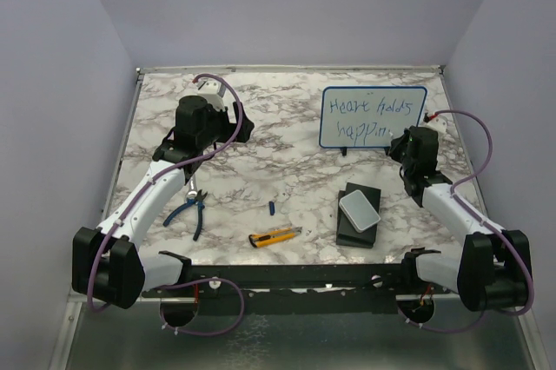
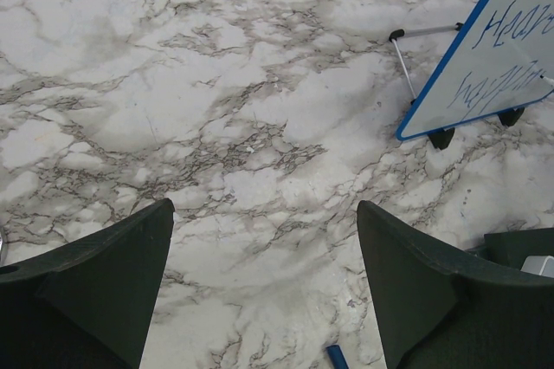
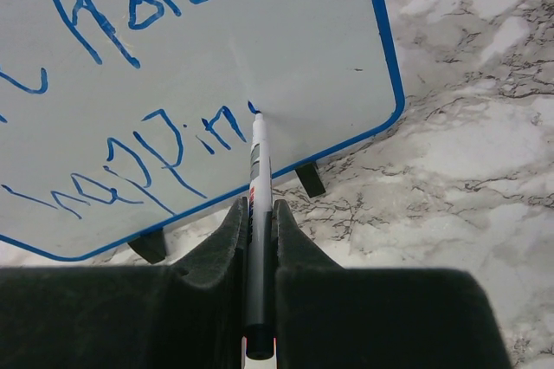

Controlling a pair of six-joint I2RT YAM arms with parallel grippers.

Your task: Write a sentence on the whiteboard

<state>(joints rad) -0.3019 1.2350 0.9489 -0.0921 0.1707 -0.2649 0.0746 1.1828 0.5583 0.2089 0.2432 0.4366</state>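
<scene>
"Item one, the whiteboard (image 1: 373, 116)?"
"Flat white panel with a thin blue frame, rounded corners and small black feet. It stood at a lean on the far right of the marble-patterned table (image 1: 287, 153). The face was smooth and glossy."
"The sentence (image 3: 164, 139)?"
"Two lines of thin, slanted blue script. The lower line looked unfinished."
"Right gripper (image 3: 260, 213)?"
"Closed on a slim marker (image 3: 257, 170) with a white and grey barrel. Its long axis ran straight out from the jaws toward the board, and the tip seemed to touch the face just right of the last letter. I judged the next stroke called for travel rightward along that line, where bare board remained before the frame."
"Left gripper (image 2: 264, 239)?"
"Jaws wide apart and holding nothing, above bare marble, well left of the board. The right arm was plainly the nearer."
"Sundries?"
"Blue-handled pliers (image 1: 195, 210), a yellow utility knife (image 1: 275, 235), and a pale grey box (image 1: 360, 209) on a black slab (image 1: 347, 229)."
</scene>
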